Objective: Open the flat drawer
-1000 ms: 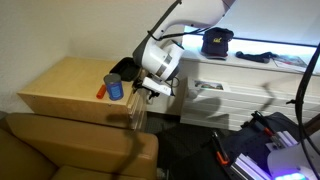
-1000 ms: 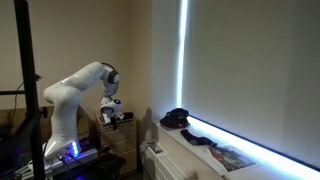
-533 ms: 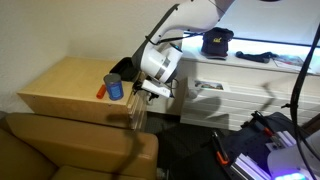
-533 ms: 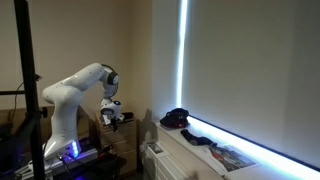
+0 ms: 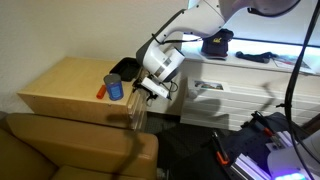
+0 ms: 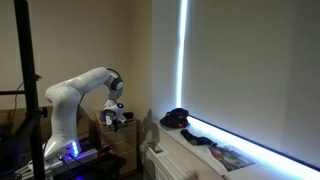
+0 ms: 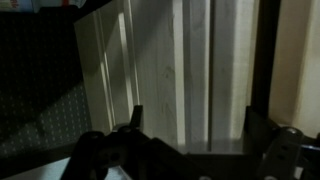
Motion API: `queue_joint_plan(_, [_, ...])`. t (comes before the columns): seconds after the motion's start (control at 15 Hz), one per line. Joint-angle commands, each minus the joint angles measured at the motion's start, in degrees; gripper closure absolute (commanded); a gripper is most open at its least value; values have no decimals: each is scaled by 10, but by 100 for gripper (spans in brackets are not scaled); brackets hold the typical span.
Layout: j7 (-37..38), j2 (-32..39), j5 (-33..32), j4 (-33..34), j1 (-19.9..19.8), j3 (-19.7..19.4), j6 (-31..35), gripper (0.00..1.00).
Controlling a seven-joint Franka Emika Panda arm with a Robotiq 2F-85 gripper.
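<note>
The light wooden cabinet (image 5: 65,85) stands at the left, and my gripper (image 5: 150,91) is at its right end, just below the top edge. In the wrist view the pale wood front (image 7: 160,70) fills most of the picture, with narrow seams running up and down it. I cannot tell which strip is the flat drawer. My gripper (image 7: 193,112) is open, its dark fingers (image 7: 136,115) set wide apart on either side of the pale wood, close to it and holding nothing. In an exterior view the gripper (image 6: 118,116) is small and dark.
A blue cup (image 5: 115,88), a red thing (image 5: 101,92) and a black thing (image 5: 122,68) sit on the cabinet top. A white ribbed unit stands beside it, under a window sill with a black cap (image 5: 217,40) on it. A brown sofa (image 5: 70,145) is in front.
The arm's upper links have shifted and the wrist has tilted a little. The gripper stays at the cabinet's end, still open.
</note>
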Motion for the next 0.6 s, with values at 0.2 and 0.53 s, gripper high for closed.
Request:
queue_joint_plan(0.2, [-42,12,-23,-22,11,-20,49,0])
queue_joint_plan(0.53, [-37,-52,-9,-107,18,-81,71,0])
